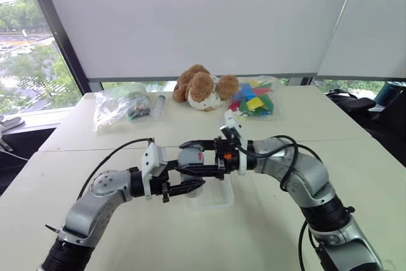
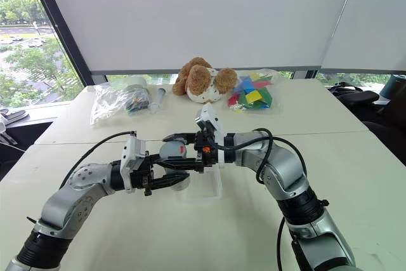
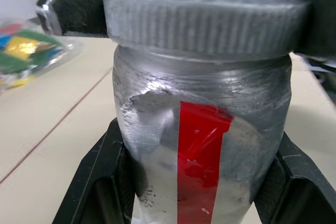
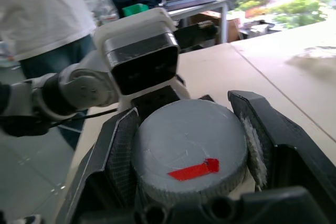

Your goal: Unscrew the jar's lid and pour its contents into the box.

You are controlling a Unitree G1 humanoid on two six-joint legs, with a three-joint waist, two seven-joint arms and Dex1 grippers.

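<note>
Midair, left gripper (image 1: 190,185) clamps the jar (image 3: 202,135); right gripper (image 4: 191,145) pinches the lid (image 4: 189,150) — above the box (image 1: 212,196).

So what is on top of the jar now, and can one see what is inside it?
The grey ribbed lid sits on the jar, with a red tape strip on its flat top. The right gripper is shut on it. The jar's silver wall and lid hide whatever is inside.
</note>
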